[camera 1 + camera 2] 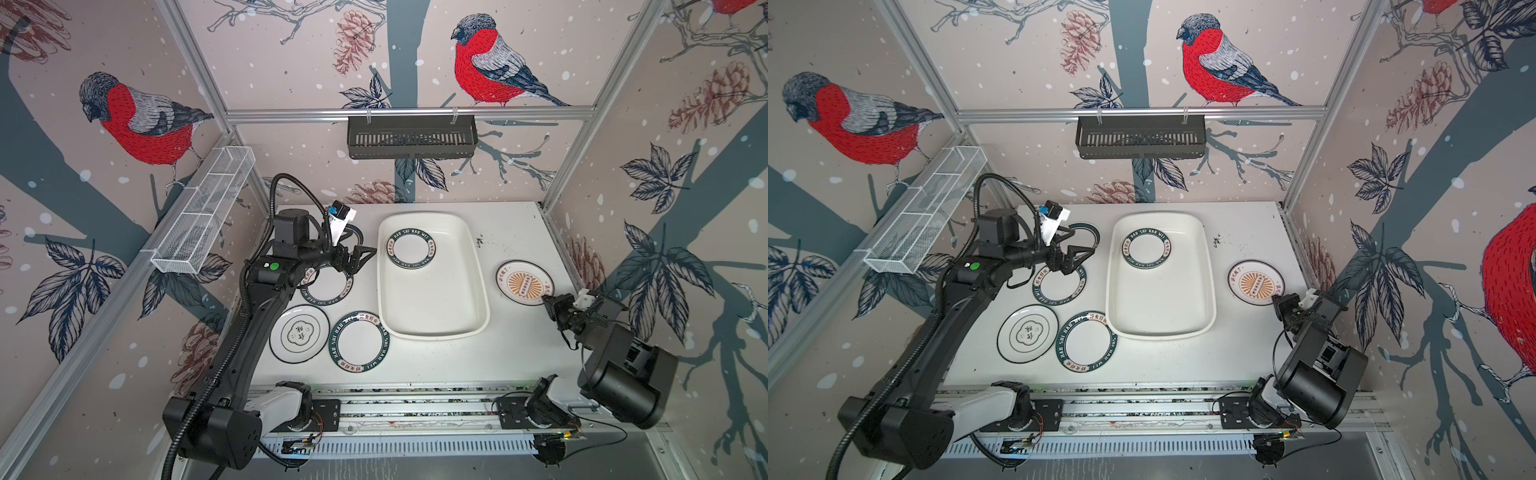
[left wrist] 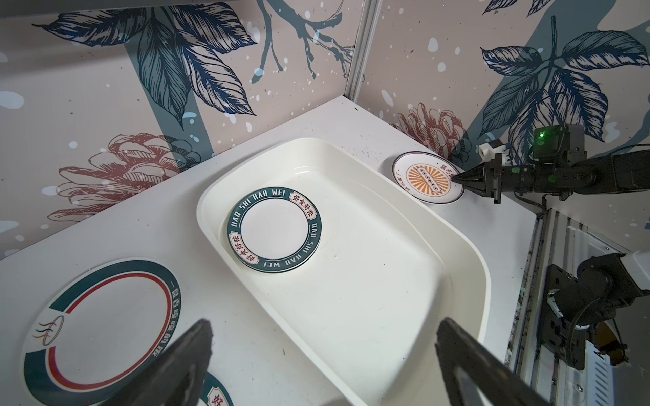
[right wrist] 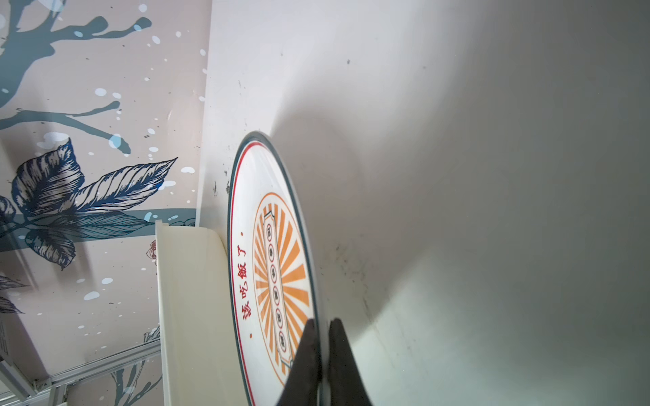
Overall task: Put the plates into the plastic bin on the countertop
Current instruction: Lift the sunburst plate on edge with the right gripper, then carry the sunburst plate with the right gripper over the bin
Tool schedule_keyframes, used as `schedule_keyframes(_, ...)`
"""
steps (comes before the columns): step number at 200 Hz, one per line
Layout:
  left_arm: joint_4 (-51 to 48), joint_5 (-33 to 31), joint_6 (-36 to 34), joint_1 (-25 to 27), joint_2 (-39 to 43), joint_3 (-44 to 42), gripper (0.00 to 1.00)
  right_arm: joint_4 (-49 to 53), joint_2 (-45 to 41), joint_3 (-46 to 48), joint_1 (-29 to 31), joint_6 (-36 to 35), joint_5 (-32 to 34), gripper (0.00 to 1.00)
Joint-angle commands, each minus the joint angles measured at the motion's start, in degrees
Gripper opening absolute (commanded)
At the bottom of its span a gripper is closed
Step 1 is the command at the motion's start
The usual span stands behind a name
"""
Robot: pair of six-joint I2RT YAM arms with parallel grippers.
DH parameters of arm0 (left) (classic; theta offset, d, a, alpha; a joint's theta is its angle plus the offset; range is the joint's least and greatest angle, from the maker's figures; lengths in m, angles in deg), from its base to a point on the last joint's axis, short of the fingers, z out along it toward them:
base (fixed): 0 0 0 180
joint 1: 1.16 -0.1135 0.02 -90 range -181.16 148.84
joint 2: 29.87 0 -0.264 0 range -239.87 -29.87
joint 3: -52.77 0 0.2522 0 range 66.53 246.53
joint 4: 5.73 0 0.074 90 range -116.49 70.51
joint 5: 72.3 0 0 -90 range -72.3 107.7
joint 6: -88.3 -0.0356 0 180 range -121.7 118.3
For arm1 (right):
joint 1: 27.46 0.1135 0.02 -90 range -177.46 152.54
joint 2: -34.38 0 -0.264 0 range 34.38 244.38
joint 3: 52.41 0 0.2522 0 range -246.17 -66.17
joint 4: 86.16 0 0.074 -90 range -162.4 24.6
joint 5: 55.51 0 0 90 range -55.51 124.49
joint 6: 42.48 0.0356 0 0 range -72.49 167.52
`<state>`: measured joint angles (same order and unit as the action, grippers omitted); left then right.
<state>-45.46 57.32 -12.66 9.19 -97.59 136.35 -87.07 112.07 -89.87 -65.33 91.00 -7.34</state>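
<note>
The white plastic bin (image 1: 432, 303) (image 2: 369, 281) sits mid-countertop (image 1: 511, 349) with one green-lettered plate (image 1: 411, 249) (image 2: 274, 230) inside. My right gripper (image 1: 546, 299) (image 3: 322, 325) is shut on the near rim of the orange sunburst plate (image 1: 521, 282) (image 3: 278, 267), right of the bin. My left gripper (image 1: 365, 255) (image 2: 323, 328) hangs open and empty beside the bin's left rim. Under it lies a green-lettered plate (image 1: 328, 291), partly hidden. Another green-lettered plate (image 1: 359, 341) and a black-rimmed clover plate (image 1: 299, 339) lie nearer the front. A green-and-red-ringed plate (image 2: 102, 330) lies behind the left wrist.
A black slotted rack (image 1: 411, 137) hangs on the back rail. A white wire-mesh basket (image 1: 203, 216) is fixed along the left wall. Aluminium rails with both arm bases (image 1: 415, 407) run along the front edge. Patterned walls close in three sides.
</note>
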Motion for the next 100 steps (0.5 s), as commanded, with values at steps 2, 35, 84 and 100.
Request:
schedule_keyframes(2, 1.2, 1.1, -0.3, 0.0, 0.0, 0.2, 0.98, 0.7, -2.0, -1.6, 1.0, 1.3, -0.5, 0.02)
schedule_keyframes(35, 1.3, 1.3, -0.2, 0.0, -0.1, 0.2, 0.98, 4.1, -5.6, -5.4, 4.9, 2.4, 1.8, 0.02)
schedule_keyframes(84, 1.3, 1.3, -0.1, 0.0, 0.1, 0.2, 0.98, 5.8, -8.2, -11.7, 13.6, 6.3, 5.2, 0.02)
schedule_keyframes(100, 1.4, 1.4, 0.0, 0.0, 0.3, 0.1, 0.98, 5.7, -8.1, -13.7, 16.9, 7.6, 6.3, 0.02)
